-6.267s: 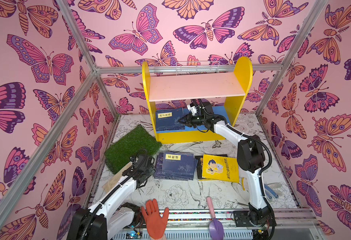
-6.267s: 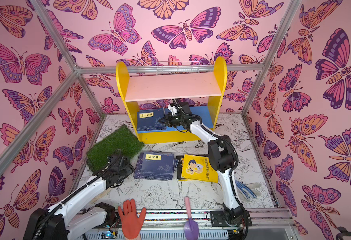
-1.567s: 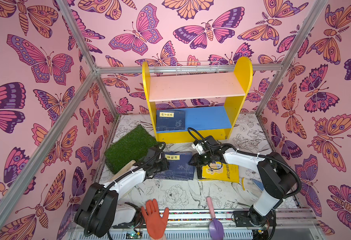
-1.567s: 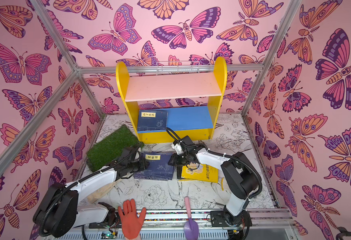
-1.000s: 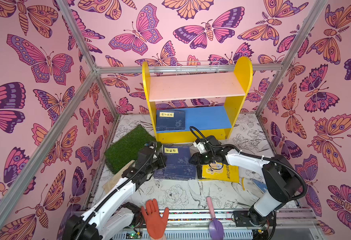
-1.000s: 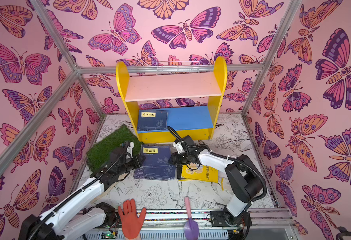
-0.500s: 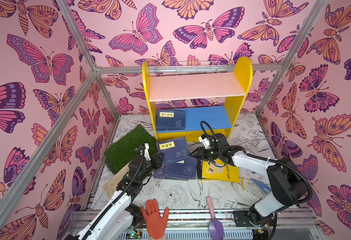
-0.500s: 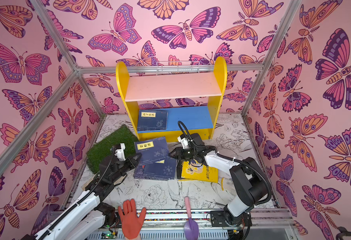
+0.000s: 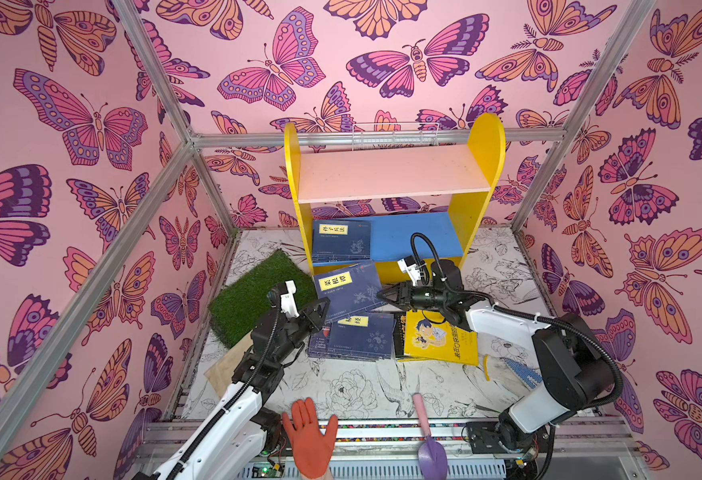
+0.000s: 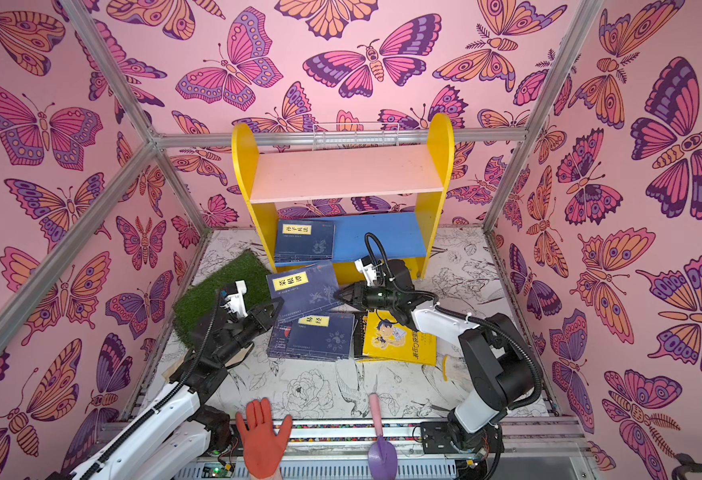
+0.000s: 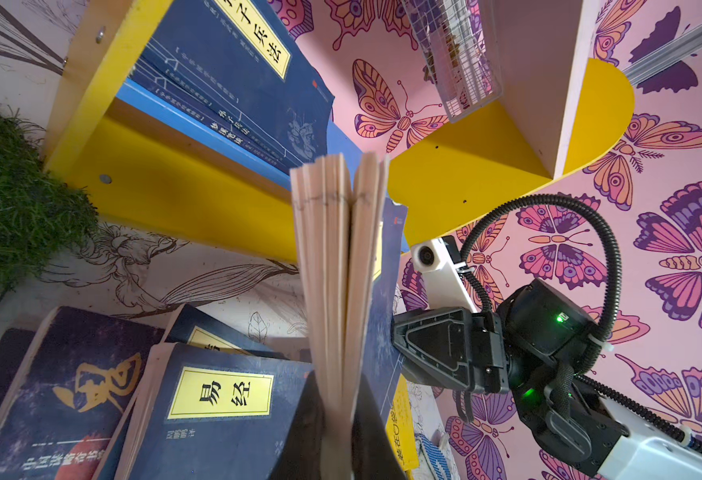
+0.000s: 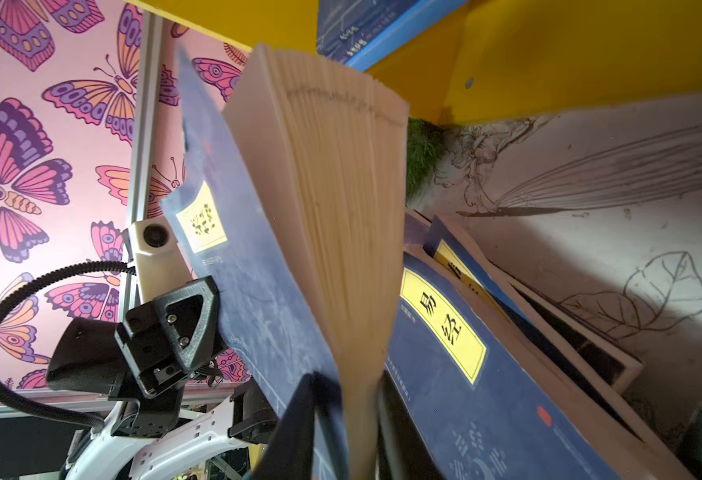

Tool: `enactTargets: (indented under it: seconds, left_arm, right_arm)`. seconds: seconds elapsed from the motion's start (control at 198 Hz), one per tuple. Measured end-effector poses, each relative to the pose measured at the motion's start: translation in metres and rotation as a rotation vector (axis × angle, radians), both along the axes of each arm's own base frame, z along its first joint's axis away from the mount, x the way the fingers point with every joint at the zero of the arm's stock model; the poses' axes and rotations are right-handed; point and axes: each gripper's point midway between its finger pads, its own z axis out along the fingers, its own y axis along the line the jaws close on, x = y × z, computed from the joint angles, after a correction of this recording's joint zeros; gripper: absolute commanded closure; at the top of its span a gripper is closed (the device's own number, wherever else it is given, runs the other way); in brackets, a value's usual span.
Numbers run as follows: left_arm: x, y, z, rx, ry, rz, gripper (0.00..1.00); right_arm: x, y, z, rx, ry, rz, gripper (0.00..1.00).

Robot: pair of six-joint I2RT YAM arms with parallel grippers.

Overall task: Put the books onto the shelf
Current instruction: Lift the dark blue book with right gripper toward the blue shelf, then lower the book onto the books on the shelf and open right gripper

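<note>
Done: a stack of shelved navy books (image 9: 341, 243) lying flat at the left end of the blue lower board (image 9: 416, 237) of the shelf (image 9: 482, 174).
In hand: lifted navy book (image 9: 347, 291), tilted, raised off the pile, just in front of the shelf's lower front edge, not yet on a board.
Left end effector (image 9: 323, 306): clamped on the near left corner of the lifted navy book, pages pinched between the jaws in the left wrist view.
Right end effector (image 9: 381, 294): closed on the opposite, right edge of the same book, pages between the jaws in the right wrist view.
Left to do: pile of navy books (image 9: 362, 338), black book with a yellow title (image 11: 62, 395) beside it, and yellow cartoon book (image 9: 441, 343), all flat on the tabletop (image 9: 353, 390).
Open room: right part of the blue lower board bare; pink upper board (image 9: 391, 172) bare.
Edges to mind: yellow front rail under the blue board, underside of the pink board, yellow side panels; probably a tight slot for a book gripped from both sides.
</note>
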Motion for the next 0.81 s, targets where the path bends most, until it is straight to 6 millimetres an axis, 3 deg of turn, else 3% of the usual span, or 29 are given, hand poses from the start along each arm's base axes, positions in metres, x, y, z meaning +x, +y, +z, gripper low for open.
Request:
enactTargets:
  seconds: [0.076,0.101,0.217,0.278,0.51,0.808]
  left_arm:
    - [0.000,0.001,-0.003,0.005,0.010,0.005,1.00]
    - [0.001,0.001,-0.005,0.009,0.017,0.008,0.95]
    - [0.002,0.005,-0.016,0.033,0.057,0.028,0.42]
    - [0.002,0.007,-0.023,0.045,0.085,0.042,0.32]
    - [0.006,0.030,-0.046,0.087,0.187,0.171,0.28]
    - [-0.005,0.060,-0.067,0.136,0.287,0.309,0.28]
  right_arm:
    - [0.000,-0.001,0.002,0.016,0.004,-0.001,0.98]
    - [-0.001,-0.001,0.002,0.020,0.007,-0.001,1.00]
    - [-0.004,-0.002,0.004,0.028,0.009,0.000,1.00]
    - [-0.007,-0.004,0.007,0.033,0.007,-0.003,1.00]
    - [-0.005,-0.018,0.023,0.080,0.003,-0.048,1.00]
    - [0.038,-0.061,0.069,0.097,-0.118,-0.231,1.00]
